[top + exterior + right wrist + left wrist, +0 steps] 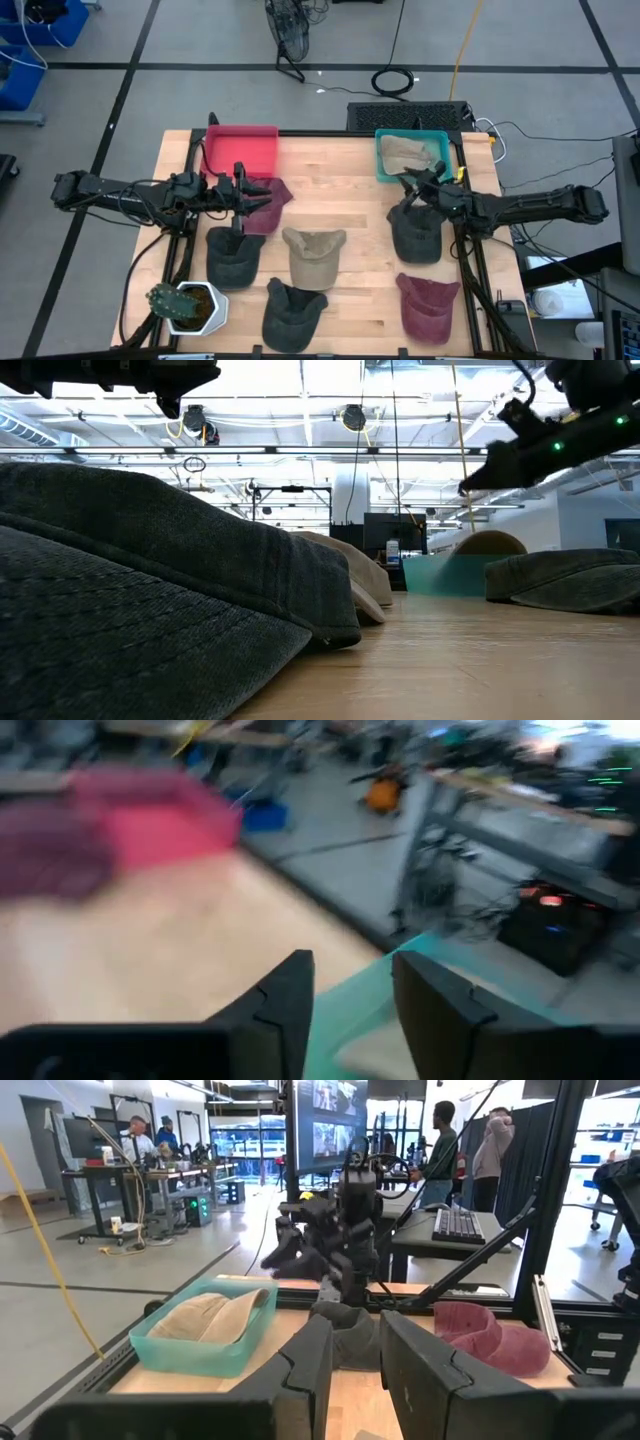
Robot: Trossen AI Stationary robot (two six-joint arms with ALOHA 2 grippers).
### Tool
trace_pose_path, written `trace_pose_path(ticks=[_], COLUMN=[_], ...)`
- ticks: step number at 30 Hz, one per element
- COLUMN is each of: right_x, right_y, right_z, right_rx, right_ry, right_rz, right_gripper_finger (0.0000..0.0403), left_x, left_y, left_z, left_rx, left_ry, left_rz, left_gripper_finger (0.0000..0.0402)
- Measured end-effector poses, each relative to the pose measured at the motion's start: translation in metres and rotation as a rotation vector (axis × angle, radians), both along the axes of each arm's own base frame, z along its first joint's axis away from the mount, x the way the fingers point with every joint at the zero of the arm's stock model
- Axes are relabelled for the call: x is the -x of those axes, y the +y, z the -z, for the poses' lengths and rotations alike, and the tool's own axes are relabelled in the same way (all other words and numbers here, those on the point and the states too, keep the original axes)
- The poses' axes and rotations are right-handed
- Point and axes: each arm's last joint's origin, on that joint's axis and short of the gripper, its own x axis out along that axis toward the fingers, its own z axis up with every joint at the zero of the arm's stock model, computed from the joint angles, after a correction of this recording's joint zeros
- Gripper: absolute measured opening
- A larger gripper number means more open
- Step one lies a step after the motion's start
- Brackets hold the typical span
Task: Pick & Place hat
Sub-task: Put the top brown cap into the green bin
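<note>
High view: right gripper, fingers parted and empty, hovers by the teal bin holding a tan hat—next, the dark hat below.

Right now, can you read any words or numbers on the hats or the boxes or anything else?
No readable words or numbers anywhere.
Hats, such as the tan hat: no lettering shows.
Red box and teal box: plain.
Big screen in the room behind: it shows pictures, too small to read.
Keyboard: keys too small to read.
</note>
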Motion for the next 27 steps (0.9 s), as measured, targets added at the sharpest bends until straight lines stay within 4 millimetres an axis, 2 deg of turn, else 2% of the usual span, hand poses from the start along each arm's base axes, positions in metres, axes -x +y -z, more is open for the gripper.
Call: trace_pose_path(ticks=[4, 8, 15, 21, 27], right_x=[0.003, 0.003, 0.01, 0.015, 0.016], right_y=[-0.01, -0.023, -0.045, -0.062, -0.075], right_z=[-0.014, -0.022, -0.016, -0.007, 0.009], right_rx=[-0.011, -0.143, -0.354, -0.547, -0.629], right_ry=[-0.095, -0.063, 0.123, 0.103, 0.164], right_rz=[0.116, 0.097, 0.17, 0.117, 0.154], right_gripper_finger=[0.0057, 0.0008, 0.0005, 0.0001, 0.0001], left_x=[0.0, 0.0, 0.0, 0.0, 0.0], left_y=[0.0, 0.0, 0.0, 0.0, 0.0], left_z=[0.0, 0.0, 0.0, -0.001, 0.0], left_rx=[-0.001, -0.001, 0.001, 0.003, 0.004], left_ry=[-0.002, -0.003, -0.005, -0.006, -0.005], left_rz=[0.0, 0.0, 0.0, 0.0, 0.0], left_gripper_finger=[0.009, 0.009, 0.009, 0.009, 0.009])
